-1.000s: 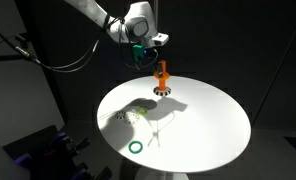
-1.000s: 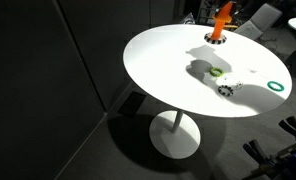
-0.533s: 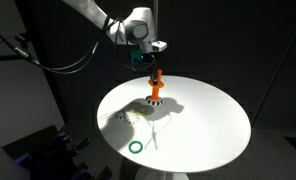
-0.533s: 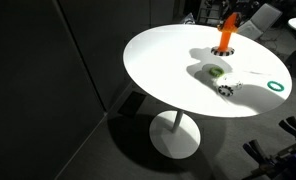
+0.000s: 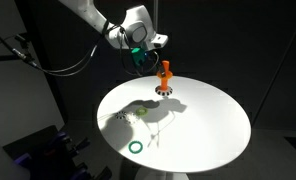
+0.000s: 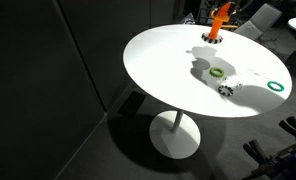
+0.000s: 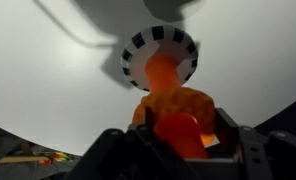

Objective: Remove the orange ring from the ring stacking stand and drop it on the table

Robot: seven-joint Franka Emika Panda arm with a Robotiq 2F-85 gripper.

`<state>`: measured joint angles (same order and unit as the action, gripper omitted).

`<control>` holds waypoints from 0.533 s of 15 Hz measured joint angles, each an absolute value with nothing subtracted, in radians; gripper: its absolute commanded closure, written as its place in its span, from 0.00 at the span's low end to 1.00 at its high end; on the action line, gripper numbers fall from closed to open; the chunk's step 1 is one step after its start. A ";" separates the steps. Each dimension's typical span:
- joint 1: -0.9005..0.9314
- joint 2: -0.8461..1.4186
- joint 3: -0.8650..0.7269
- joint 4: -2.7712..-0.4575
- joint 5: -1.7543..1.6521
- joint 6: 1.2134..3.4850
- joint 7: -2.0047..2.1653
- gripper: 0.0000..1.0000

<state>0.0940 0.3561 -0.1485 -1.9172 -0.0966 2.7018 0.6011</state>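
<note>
My gripper [image 5: 156, 62] is shut around the top of the ring stacking stand [image 5: 164, 80], an orange post on a black-and-white checkered base [image 7: 158, 58]. It holds the stand tilted and lifted off the white table [image 5: 203, 135]. In the wrist view the jaws [image 7: 178, 138] close on a wider, rough orange ring [image 7: 174, 104] near the post's top. The smooth post end sits between the fingers. In an exterior view the stand [image 6: 217, 25] hangs over the table's far edge area, under the gripper [image 6: 226, 9].
A green ring [image 5: 135, 147] lies near the table's edge and also shows in an exterior view [image 6: 277, 86]. A black-and-white dashed ring [image 6: 226, 90] and a small green ring [image 6: 217, 72] lie mid-table. Dark cables and a dark floor surround the table.
The stand went down toward the table half a second ago. It has since come back up and shifted sideways, still in the gripper and now tilted.
</note>
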 measured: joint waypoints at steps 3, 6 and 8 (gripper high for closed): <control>0.097 0.353 -0.156 -1.922 -0.097 2.667 0.601 0.64; 0.098 0.343 -0.156 -1.909 -0.097 2.476 0.601 0.64; 0.098 0.341 -0.156 -1.888 -0.097 2.337 0.601 0.64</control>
<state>0.0976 0.3408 -0.1556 -1.8883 -0.0966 2.3373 0.6012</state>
